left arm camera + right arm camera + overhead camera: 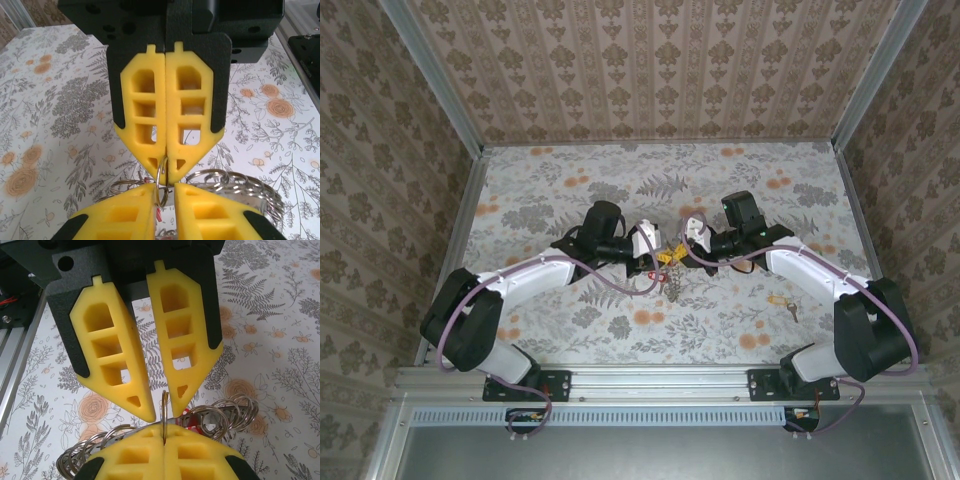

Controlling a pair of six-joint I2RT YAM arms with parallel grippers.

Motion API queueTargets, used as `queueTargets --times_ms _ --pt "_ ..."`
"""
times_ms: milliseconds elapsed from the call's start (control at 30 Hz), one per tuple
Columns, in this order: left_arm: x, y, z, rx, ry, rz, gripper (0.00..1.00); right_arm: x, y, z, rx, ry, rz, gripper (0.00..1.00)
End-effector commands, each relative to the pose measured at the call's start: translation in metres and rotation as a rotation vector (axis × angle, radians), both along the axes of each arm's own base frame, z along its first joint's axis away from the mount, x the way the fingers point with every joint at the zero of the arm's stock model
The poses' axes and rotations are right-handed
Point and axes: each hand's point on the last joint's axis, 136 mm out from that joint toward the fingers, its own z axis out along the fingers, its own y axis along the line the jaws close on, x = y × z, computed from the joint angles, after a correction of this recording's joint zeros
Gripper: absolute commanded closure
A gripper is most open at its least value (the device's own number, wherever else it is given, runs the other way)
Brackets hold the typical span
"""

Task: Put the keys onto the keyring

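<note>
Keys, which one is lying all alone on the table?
The brassy key beside the right arm; the other keys bunch at the keyring, mid-table.

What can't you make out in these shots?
- Top view: keyring links too small to count; loose keys too small for shape.
- Left wrist view: keyring's lower part hidden behind left gripper.
- Right wrist view: red key mostly hidden by keyring; bottom edge cuts off right gripper.

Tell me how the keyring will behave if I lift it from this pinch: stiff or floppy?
Probably floppy: the keyring is many loose linked rings, hanging either side of the one ring that the right gripper pinches. Likely slippery too: thin smooth metal in a narrow tip grip. It looks light, so swinging is the likelier trouble.
</note>
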Motion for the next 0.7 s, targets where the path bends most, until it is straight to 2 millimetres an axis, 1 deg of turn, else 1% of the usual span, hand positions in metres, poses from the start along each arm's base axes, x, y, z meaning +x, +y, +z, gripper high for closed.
queueTargets --times_ms 0,67,233,300,467,600,667 --pt "-0.0024 -0.0071 0.0119 -0.035 -0.018 -0.032 0.86 0.0021 0.0056 0.0172 0.049 -0.007 0.029 1.0" --pt "-0.0023 -0.0064 0.0105 -0.033 -0.015 -0.029 0.9 0.0021 0.0055 0.0171 0.048 -0.007 0.028 1.0" --pt "-0.0032 -0.0058 0.0079 -0.028 -0.009 -0.027 0.95 0.0024 0.0058 0.0174 0.054 -0.001 0.029 1.0" --pt "-0.0029 -0.0053 0.0072 -0.025 -0.013 -0.025 0.94 0.0024 0.0058 0.0174 0.057 0.003 0.029 1.0" --pt "-0.0024 -0.0039 0.0046 -0.015 -0.017 -0.02 0.87 0.0015 0.0048 0.02 0.075 0.01 0.036 1.0" --pt "-0.0026 -0.0041 0.0037 -0.007 -0.021 -0.027 0.87 -0.0002 0.0051 0.0215 0.086 0.016 0.045 1.0" --pt "-0.0028 -0.0046 0.0048 -0.008 -0.022 -0.03 0.9 0.0 0.0049 0.0219 0.088 0.019 0.043 1.0"
